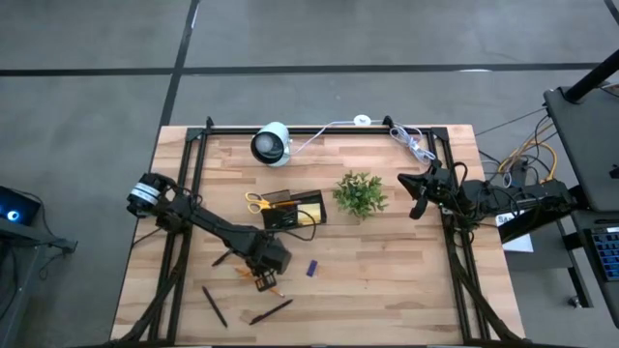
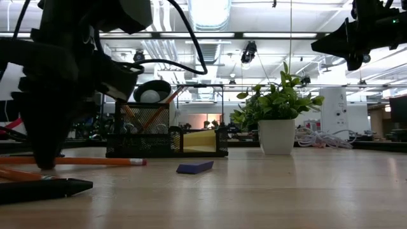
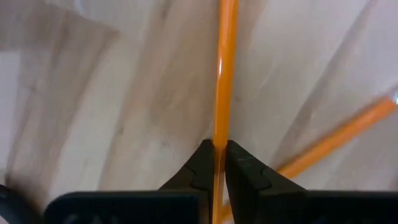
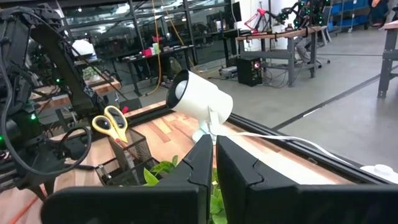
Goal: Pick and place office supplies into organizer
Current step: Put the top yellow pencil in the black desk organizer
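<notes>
The left gripper (image 1: 263,280) was down on the tabletop (image 1: 387,280) in the lower left of the high view, jaws clamped on an orange pencil (image 3: 222,74). A second pencil (image 3: 339,140) lay slanted just beside it. Two black pens (image 1: 214,305) sat near the lower edge, and a blue piece (image 1: 311,269) lay to the right of the gripper with bare wood all around it. The organizer (image 1: 295,209) stood at centre, yellow-handled scissors (image 1: 257,202) at its left end, the plant (image 1: 360,193) just to its right. The right gripper (image 1: 418,193) hung high at the right edge, beyond the plant, jaws together and empty. The lower right of the tabletop lay open.
</notes>
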`<state>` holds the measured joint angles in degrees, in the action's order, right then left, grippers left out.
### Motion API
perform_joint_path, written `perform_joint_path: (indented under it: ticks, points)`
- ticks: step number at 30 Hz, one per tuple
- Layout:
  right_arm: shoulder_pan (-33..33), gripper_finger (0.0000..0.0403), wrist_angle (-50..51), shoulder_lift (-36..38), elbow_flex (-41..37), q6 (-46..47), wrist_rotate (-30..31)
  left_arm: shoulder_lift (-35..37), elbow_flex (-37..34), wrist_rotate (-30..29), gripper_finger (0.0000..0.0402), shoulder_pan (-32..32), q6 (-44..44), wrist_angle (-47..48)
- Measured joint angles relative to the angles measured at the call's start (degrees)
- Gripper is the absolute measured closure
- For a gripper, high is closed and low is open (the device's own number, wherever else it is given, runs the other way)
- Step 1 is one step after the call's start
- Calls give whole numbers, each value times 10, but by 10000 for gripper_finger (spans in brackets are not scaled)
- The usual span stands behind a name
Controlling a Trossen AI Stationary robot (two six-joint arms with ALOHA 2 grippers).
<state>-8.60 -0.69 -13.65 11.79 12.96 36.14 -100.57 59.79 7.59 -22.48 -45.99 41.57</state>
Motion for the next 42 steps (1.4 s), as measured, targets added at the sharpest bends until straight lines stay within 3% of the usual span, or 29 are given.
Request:
perform_joint_path:
  ticks: [14, 18, 25, 30, 42]
  points:
    - [0, 390, 0, 0, 0, 1, 0, 69, 20, -29, 398, 5, 92, -12]
    - [0, 390, 0, 0, 0, 1, 0, 79, 39, -87, 398, 12, 131, -21]
    - [0, 390, 0, 0, 0, 4, 0, 109, 42, -202, 398, 45, 180, -148]
    - [0, 390, -1, 0, 0, 6, 0, 134, 41, -273, 398, 69, 223, -177]
    - [0, 390, -3, 0, 0, 21, 0, 214, 36, -378, 398, 117, 320, -184]
